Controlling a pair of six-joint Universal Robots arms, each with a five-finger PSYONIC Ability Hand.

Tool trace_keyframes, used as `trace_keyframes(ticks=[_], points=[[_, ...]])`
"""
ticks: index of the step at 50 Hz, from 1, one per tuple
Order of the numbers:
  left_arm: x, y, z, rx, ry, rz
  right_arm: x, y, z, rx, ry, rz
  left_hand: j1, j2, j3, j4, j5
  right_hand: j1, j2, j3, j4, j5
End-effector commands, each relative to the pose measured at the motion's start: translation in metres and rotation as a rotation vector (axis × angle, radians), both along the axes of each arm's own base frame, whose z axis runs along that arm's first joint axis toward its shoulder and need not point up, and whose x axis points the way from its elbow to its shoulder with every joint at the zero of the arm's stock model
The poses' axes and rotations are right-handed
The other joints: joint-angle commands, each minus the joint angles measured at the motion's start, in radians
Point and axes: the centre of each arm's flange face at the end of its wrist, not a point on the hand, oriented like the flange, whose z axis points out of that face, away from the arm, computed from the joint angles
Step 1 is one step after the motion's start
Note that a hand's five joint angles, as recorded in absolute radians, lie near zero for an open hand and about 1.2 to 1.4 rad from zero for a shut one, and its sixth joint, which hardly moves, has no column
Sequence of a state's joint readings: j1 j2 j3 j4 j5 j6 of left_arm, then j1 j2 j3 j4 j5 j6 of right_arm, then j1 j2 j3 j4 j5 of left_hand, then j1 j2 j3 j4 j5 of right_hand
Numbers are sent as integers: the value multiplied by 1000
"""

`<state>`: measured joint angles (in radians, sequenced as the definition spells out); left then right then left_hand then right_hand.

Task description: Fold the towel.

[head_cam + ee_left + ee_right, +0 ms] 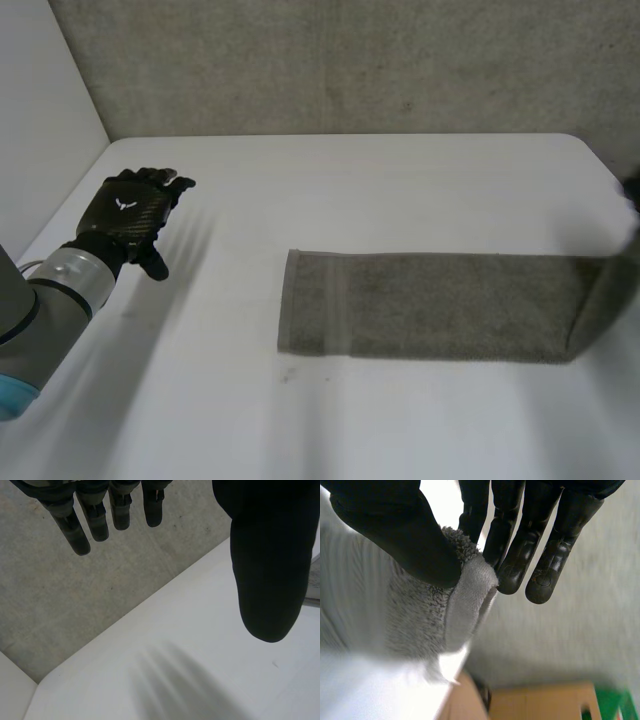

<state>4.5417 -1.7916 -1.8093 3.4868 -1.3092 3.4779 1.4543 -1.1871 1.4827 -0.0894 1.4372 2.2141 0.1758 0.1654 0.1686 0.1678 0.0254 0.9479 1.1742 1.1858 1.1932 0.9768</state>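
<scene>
At the towel's right end, the right hand [405,535] pinches the hemmed edge of the grey towel [425,615] between thumb and fingers [510,545] — that end rises off the white table [400,190] at the head view's right side. Leftward the rest of the towel [440,305] lies flat as a long strip, with a banded hem at its left end. Well apart from it, near the table's left edge, the left hand [128,212] hovers with its fingers [80,535] straight and spread from the thumb — empty. Behind the table stands a grey wall [350,60]
</scene>
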Motion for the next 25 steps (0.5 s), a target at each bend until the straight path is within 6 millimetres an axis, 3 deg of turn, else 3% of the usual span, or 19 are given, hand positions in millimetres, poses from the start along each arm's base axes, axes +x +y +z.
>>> trace_keyframes(ticks=[1, 3, 4, 6, 9, 11, 12, 14, 16, 20, 21, 22, 23, 24, 25], points=[[-1, 1, 2, -4, 2, -2, 129, 44, 21, -74, -94, 345, 0, 10, 7, 8, -25, 448, 222, 211, 203, 245], [-2, 3, 4, -11, 6, -6, 181, 75, 17, -89, -101, 504, 0, 10, 7, 8, -25, 448, 222, 211, 203, 245], [-2, 3, 4, -11, 6, -6, 182, 75, 17, -89, -101, 505, 0, 10, 7, 8, -25, 448, 222, 211, 203, 245], [-3, 3, 7, -16, 9, -7, 227, 108, 1, -75, -110, 646, 0, 10, 7, 8, -25, 448, 222, 211, 203, 245], [-4, 5, 9, -20, 20, -11, 245, 124, -10, -57, -110, 708, 0, 10, 7, 8, -25, 448, 222, 211, 203, 245], [-6, 7, 13, -25, 38, -17, 269, 150, -36, 7, -96, 791, 0, 10, 7, 8, -25, 448, 222, 211, 203, 245], [-6, 7, 13, -25, 38, -17, 269, 150, -36, 8, -96, 792, 0, 10, 7, 8, -25, 448, 222, 211, 203, 245], [-8, 9, 16, -28, 53, -24, 283, 172, -62, 74, -77, 848, 0, 10, 7, 8, -25, 448, 222, 211, 203, 245], [-9, 9, 17, -28, 58, -25, 286, 179, -74, 105, -66, 862, 0, 10, 7, 8, -25, 448, 222, 211, 203, 245], [-12, 10, 18, -32, 60, -34, 287, 186, -85, 143, -64, 873, 0, 10, 7, 8, -25, 448, 222, 211, 203, 245], [-14, 11, 19, -36, 61, -42, 286, 187, -86, 152, -74, 874, 0, 10, 7, 8, -25, 371, 145, 133, 126, 167], [-17, 13, 20, -40, 63, -53, 286, 187, -82, 156, -98, 869, 0, 10, 7, 8, -25, 33, -193, -205, -212, -170], [-17, 13, 20, -41, 63, -53, 286, 187, -82, 156, -99, 869, 0, 10, 7, 8, -25, 30, -197, -208, -216, -174], [-20, 13, 21, -46, 64, -60, 285, 184, -76, 157, -135, 857, 0, 10, 7, 8, -25, -462, -688, -699, -707, -665], [-20, 13, 21, -46, 64, -60, 285, 184, -76, 157, -136, 857, 0, 10, 7, 8, -25, -467, -693, -704, -712, -670]])
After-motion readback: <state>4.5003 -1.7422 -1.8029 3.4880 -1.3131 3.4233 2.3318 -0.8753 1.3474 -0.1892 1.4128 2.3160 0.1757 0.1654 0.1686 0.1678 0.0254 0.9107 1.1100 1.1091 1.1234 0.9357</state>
